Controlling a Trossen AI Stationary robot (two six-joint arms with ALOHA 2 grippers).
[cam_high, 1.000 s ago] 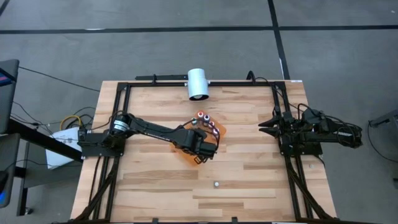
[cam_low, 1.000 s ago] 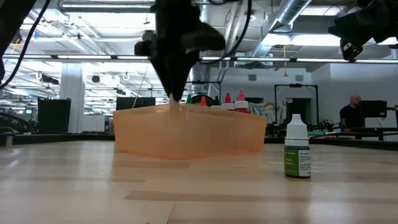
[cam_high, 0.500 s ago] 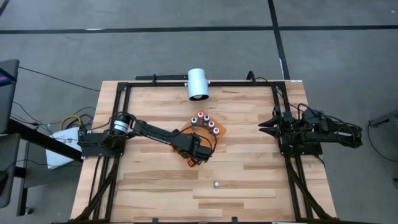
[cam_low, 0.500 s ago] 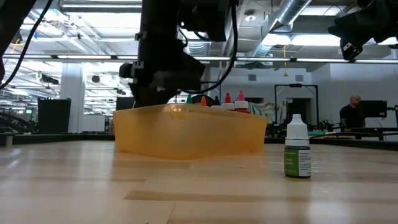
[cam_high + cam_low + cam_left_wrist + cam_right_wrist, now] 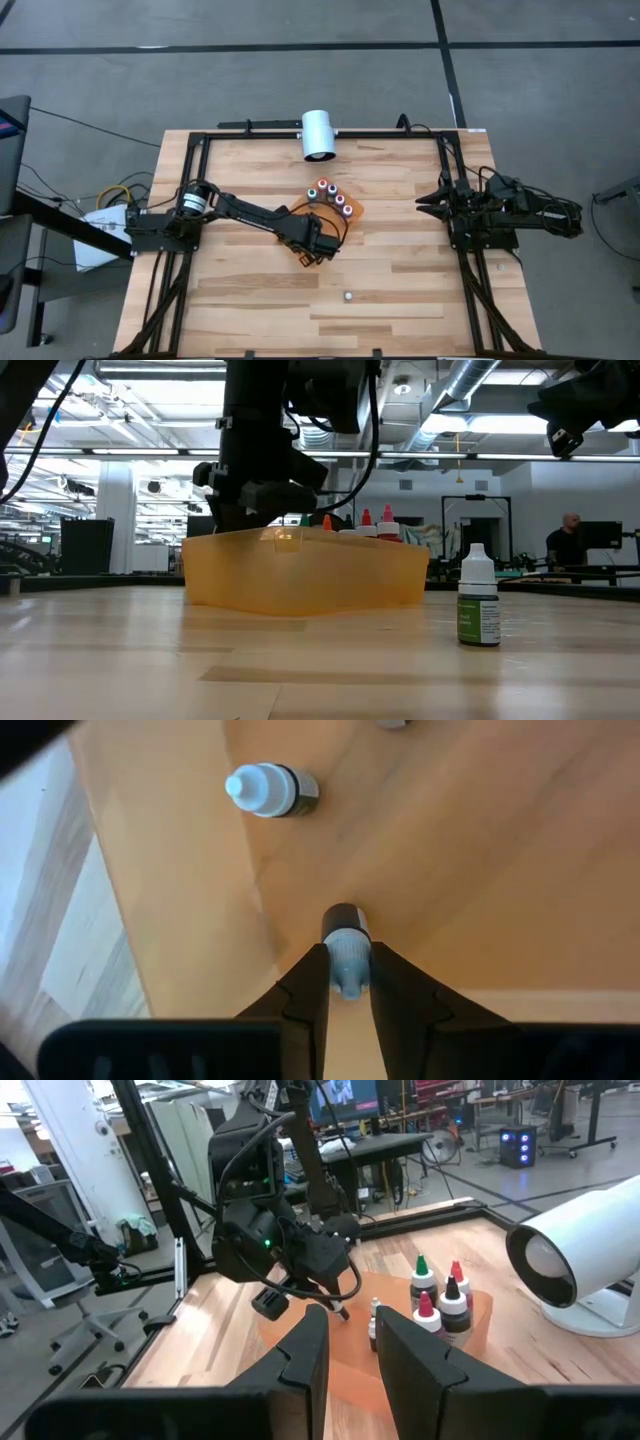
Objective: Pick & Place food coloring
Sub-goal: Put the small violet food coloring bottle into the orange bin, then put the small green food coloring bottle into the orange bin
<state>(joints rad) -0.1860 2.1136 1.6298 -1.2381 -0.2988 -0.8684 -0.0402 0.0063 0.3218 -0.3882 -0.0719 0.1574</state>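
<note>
The left gripper (image 5: 348,982) is opening its two dark fingers (image 5: 310,985) narrowly around a small pale-capped food coloring bottle (image 5: 346,945), the cap sitting between the fingertips and the dark-banded body standing on the translucent orange plastic tray (image 5: 480,860). A second pale-topped bottle with a dark band (image 5: 272,791) is standing nearby on the same orange surface. In the high view the left gripper (image 5: 310,245) is hanging over the near corner of the tray, while a cluster of tiny bottles with red, green, pink and dark tops (image 5: 328,195) is standing at the tray's far end. One more small white-capped, green-labelled bottle (image 5: 478,610) is standing alone on the light wooden table (image 5: 400,290), well apart from the tray. The right gripper (image 5: 345,1342) is waiting at the right edge of the table, its fingers parted and holding nothing.

This looks like the placing step: the bottle appears to be set down inside the tray. The next move probably calls for opening the fingers further and rising straight up, so the bottle is not tipped.
</note>
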